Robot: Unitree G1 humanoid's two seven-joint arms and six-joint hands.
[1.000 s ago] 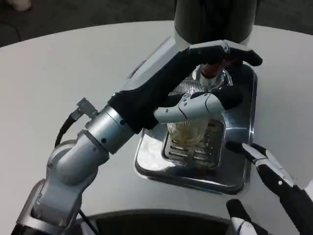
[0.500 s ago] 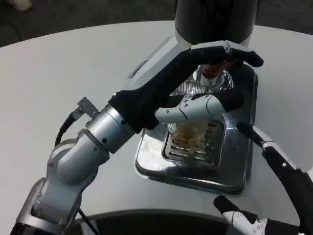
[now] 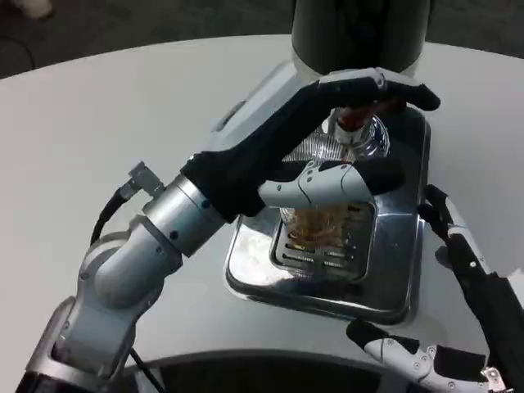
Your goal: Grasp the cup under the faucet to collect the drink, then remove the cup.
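A clear glass cup (image 3: 317, 227) holding amber drink stands on the grate under the faucet (image 3: 350, 124) with its red lever. My left hand (image 3: 327, 110) reaches over it. Its long fingers (image 3: 385, 82) rest on top of the lever, and its thumb (image 3: 327, 182) lies across the front of the cup's upper part. I cannot tell whether the thumb touches the glass. My right hand (image 3: 471, 282) is at the lower right beside the tray, holding nothing, fingers spread wide and apart from the cup.
The shiny metal drip tray (image 3: 393, 282) sits on the white round table (image 3: 123, 106). The dark dispenser body (image 3: 360, 29) rises behind the faucet. My left forearm (image 3: 155, 237) crosses the table's middle.
My right hand has shifted and spread wider, its upper finger moving up along the tray's right edge. The left hand has stayed on the lever. The cup holds a little more drink.
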